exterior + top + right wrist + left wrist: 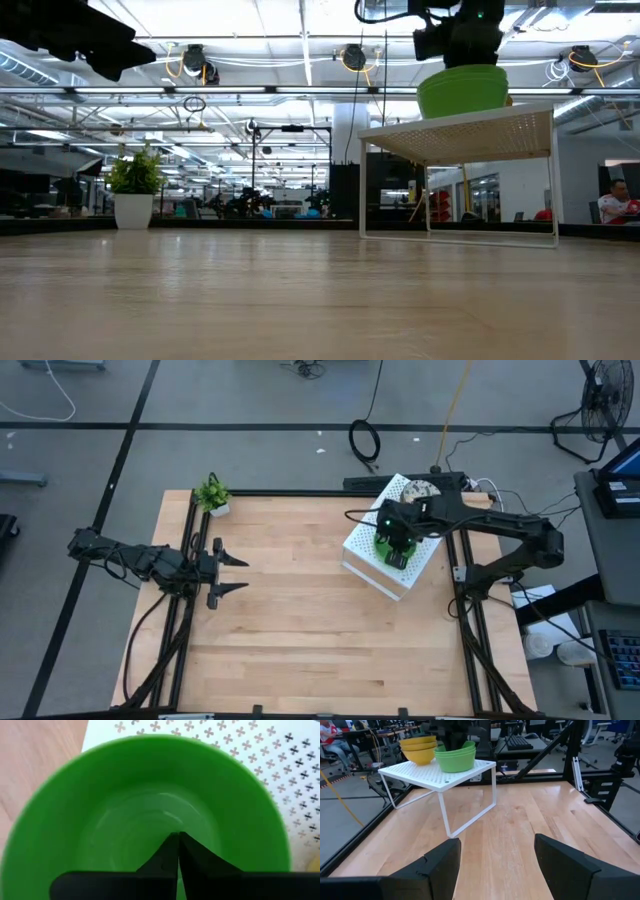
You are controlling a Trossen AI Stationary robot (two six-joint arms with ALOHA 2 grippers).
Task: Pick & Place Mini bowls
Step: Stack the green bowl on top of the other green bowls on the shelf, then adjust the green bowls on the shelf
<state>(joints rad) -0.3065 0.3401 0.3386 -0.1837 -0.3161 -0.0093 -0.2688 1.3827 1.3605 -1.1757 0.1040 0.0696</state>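
Note:
A stack of bright green mini bowls point(383, 547) point(462, 92) point(455, 759) stands by its base on a white perforated rack point(362, 546) point(470, 130). Beside it on the rack sits a second stack of bowls point(421, 490) point(420, 749), cream with a pattern inside and yellow outside. My right gripper point(178, 845) point(398, 540) is shut and reaches from above down into the top green bowl point(75, 820). My left gripper point(240, 573) point(495, 865) waits open over the table's left part, far from the rack. My right gripper points its shut fingertips point(170, 851) straight down into the hollow of the top green bowl, over the middle of its floor point(150, 815). I cannot tell whether the tips touch the floor. The bowl sits upright on the stack.
A small potted plant point(212, 495) point(134, 185) stands at the table's far left corner. The rack stands on thin wire legs point(445, 815) at the far right. Bare wood point(300, 620) spreads across the middle and near side. A person point(615, 200) sits beyond the table.

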